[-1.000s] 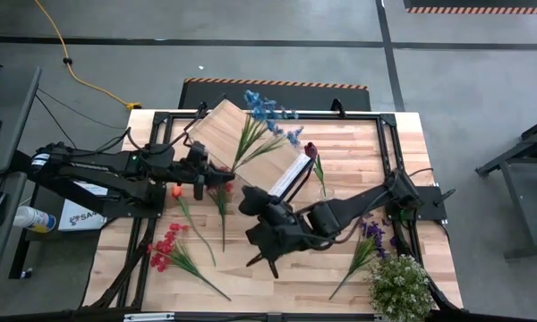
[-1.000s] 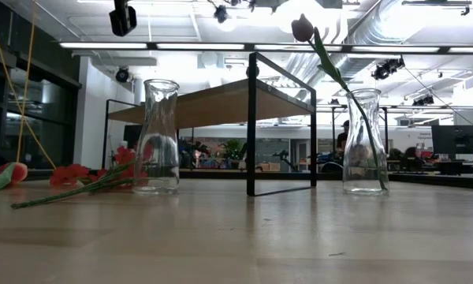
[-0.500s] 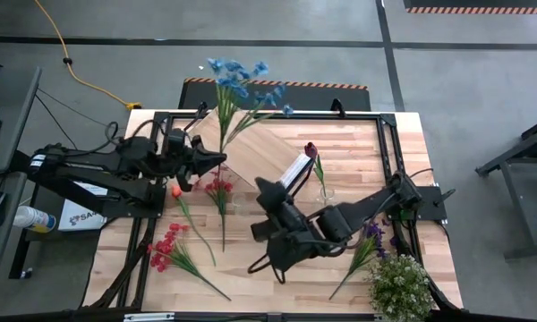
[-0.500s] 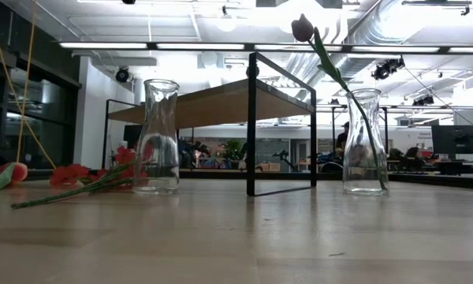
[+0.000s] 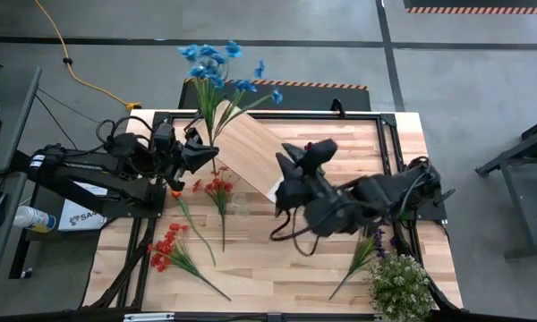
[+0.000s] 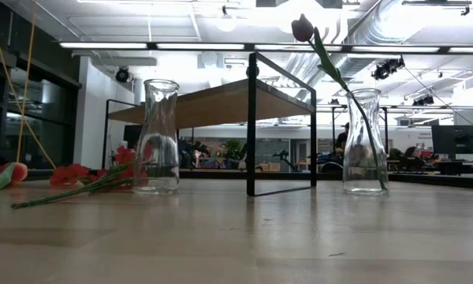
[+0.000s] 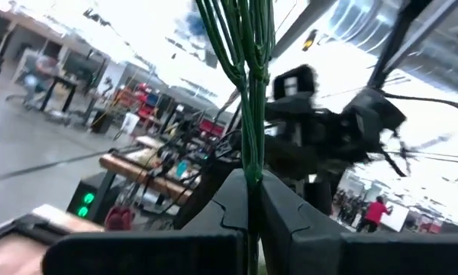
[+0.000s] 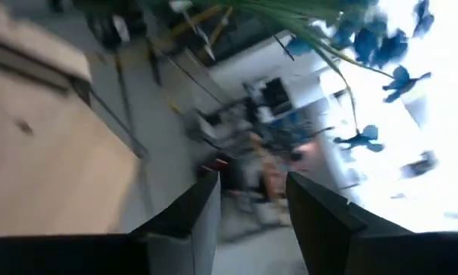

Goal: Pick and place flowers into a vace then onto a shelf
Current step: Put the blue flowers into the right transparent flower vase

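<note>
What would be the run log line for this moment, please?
left pincer: shut on blue flowers, raised | right pincer: open, empty, above table | rose: in right vase | left vase: empty

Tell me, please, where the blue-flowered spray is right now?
The blue-bloomed green-stemmed spray is clamped in the left end effector, in the high view's upper left, above the light-wood shelf.

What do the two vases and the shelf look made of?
Vases: clear glass, apparently; the room shows through them, with bright glints. Shelf: pale wood-look board, matte, on a thin black frame, probably metal.
</note>
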`<state>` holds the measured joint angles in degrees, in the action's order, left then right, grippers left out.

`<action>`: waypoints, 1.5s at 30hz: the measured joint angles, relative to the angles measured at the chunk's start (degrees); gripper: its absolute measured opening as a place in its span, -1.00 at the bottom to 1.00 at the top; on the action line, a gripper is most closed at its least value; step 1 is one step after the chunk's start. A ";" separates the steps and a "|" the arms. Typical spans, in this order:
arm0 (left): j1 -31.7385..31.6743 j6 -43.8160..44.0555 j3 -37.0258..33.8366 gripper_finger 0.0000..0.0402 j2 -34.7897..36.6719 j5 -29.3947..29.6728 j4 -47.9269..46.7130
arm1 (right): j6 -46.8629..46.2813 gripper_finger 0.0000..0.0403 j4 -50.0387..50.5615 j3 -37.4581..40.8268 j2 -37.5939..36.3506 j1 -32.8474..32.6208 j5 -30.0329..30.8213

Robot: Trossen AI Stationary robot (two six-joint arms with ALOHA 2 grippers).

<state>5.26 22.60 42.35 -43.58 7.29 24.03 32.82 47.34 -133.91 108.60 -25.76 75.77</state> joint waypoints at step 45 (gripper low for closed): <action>0.86 -4.78 1.04 -0.78 -5.75 -13.73 13.56 | -42.99 -0.31 -20.93 1.75 -1.38 25.79 -82.20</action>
<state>6.12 17.82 43.39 -49.34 -6.44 37.59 -10.17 26.41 -132.16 107.22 0.03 -6.43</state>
